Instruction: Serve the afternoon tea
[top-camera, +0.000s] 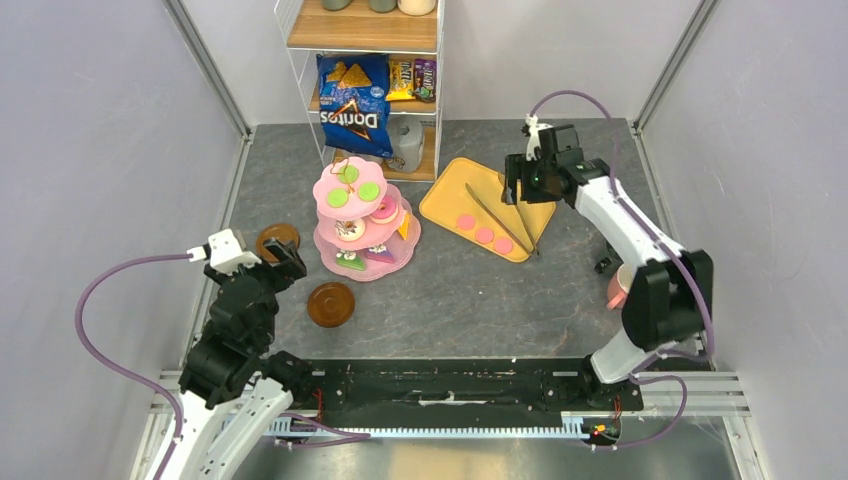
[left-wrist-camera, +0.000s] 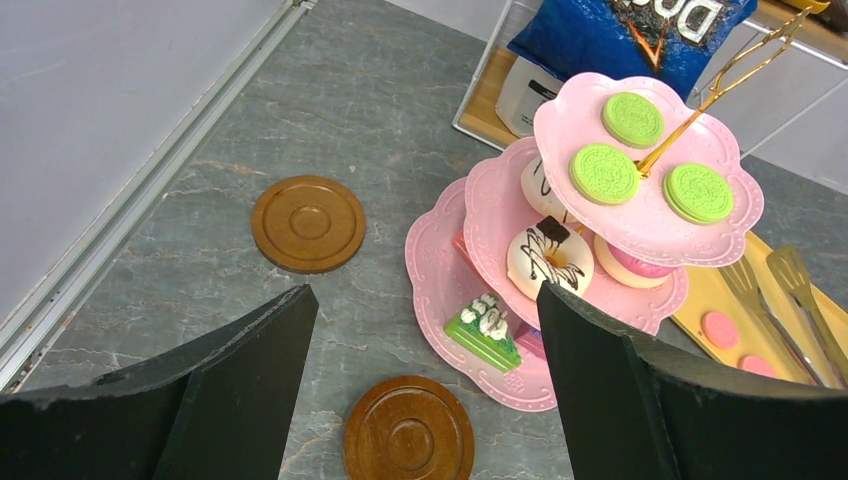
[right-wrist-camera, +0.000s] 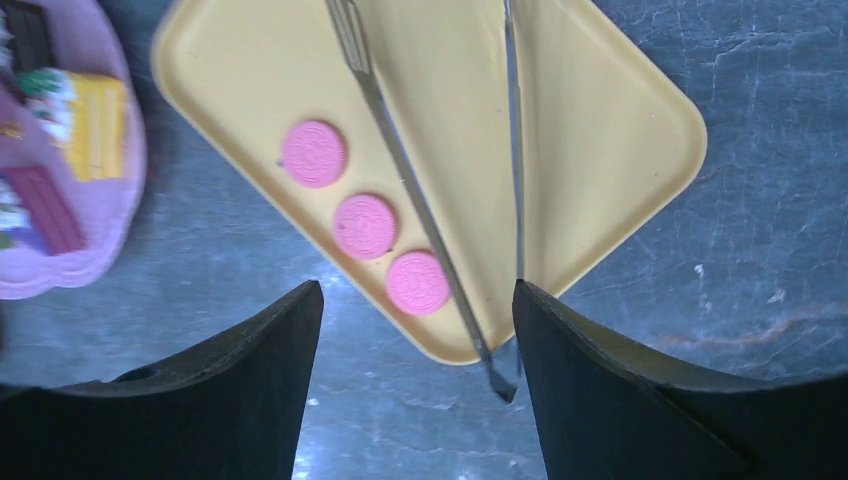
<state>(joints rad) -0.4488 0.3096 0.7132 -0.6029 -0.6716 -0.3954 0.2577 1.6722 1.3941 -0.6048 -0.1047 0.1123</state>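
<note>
Grey marbled tabletop (top-camera: 480, 300), pale grey walls (top-camera: 100, 120), aluminium corner posts (top-camera: 207, 65), wire-framed wooden shelf (top-camera: 365, 32) at back

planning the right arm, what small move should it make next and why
Probably lower the open right gripper straight down onto the nearest pink macaron. It lies just below the open jaws, near the edge of the yellow tray. Go carefully, since a fork lies close beside it.

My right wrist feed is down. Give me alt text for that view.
A yellow tray holds three pink macarons in a diagonal row beside metal cutlery whose handle ends overhang its rim. The right gripper hangs open and empty above them. The pink stand shows at the left edge, its bottom tier carrying cake slices.
</note>
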